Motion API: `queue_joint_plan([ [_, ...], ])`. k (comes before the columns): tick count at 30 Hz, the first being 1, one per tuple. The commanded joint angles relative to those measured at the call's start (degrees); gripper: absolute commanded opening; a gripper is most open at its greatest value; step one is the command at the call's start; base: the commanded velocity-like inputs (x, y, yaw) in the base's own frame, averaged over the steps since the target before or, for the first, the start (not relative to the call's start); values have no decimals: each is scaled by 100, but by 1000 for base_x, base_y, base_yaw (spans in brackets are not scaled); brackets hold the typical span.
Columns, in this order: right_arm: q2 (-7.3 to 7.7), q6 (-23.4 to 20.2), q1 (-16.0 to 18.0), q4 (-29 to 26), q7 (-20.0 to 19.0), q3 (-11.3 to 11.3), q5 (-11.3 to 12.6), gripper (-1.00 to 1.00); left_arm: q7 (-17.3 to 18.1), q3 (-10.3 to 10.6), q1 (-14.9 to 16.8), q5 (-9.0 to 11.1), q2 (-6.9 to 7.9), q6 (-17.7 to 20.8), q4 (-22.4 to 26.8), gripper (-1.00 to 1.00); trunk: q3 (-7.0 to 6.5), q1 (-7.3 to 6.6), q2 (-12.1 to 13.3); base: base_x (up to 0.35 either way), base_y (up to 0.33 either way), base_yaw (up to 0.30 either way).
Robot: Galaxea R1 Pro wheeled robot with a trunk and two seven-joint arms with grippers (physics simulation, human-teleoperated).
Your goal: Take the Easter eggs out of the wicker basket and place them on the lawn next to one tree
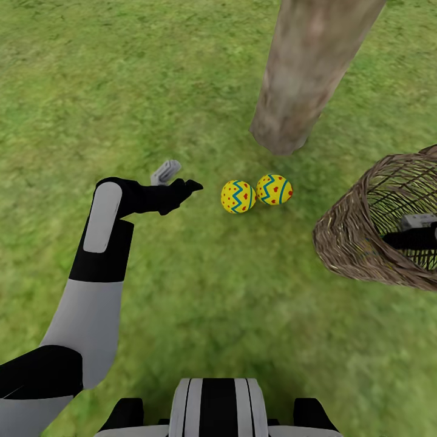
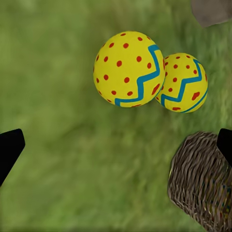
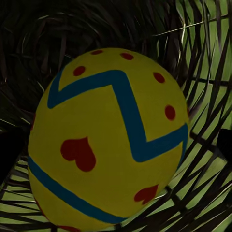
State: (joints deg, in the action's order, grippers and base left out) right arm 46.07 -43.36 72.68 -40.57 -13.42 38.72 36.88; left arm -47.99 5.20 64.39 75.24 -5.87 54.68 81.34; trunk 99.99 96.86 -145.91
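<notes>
Two yellow Easter eggs [image 1: 238, 196] [image 1: 274, 189] with blue zigzags lie touching on the lawn [image 1: 200, 291], just in front of the base of the tree [image 1: 303, 79]. My left gripper [image 1: 185, 187] is open, a short way left of them, with nothing between its fingers; its wrist view looks at both eggs [image 2: 129, 69] [image 2: 182, 82]. The wicker basket [image 1: 355, 237] sits tilted at the right, its mouth toward my right arm. My right gripper [image 3: 116, 145] reaches inside it, fingers spread around a third egg [image 3: 108, 140] that rests on the weave.
Grass stretches open to the left and in front of me. The trunk's base [image 2: 212, 10] stands close behind the two eggs, and the basket [image 2: 203, 183] sits near them on the right.
</notes>
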Motion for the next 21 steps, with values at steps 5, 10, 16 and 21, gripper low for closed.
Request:
queue_joint_plan([
  [5, 7, -6, 9, -4, -23, -91, -23, 100, -63, -7, 4, 52, -7, 8, -3, 100, 4, -1, -2, 0, 0, 0],
  [10, 7, -6, 9, -4, -23, -124, -23, 100, -77, -5, 4, 54, -20, 6, -4, 100, 26, 2, -3, 0, 0, 0],
  [16, 7, -6, 9, -4, -26, -121, -23, 100, -91, 12, 4, 50, -19, 7, -1, 100, 159, 17, -11, 0, 0, 0],
  [21, 7, -6, 9, -4, -28, -125, -23, 100, -81, 9, 4, 49, -12, 8, -4, 100, 181, 20, -12, 0, 0, 0],
])
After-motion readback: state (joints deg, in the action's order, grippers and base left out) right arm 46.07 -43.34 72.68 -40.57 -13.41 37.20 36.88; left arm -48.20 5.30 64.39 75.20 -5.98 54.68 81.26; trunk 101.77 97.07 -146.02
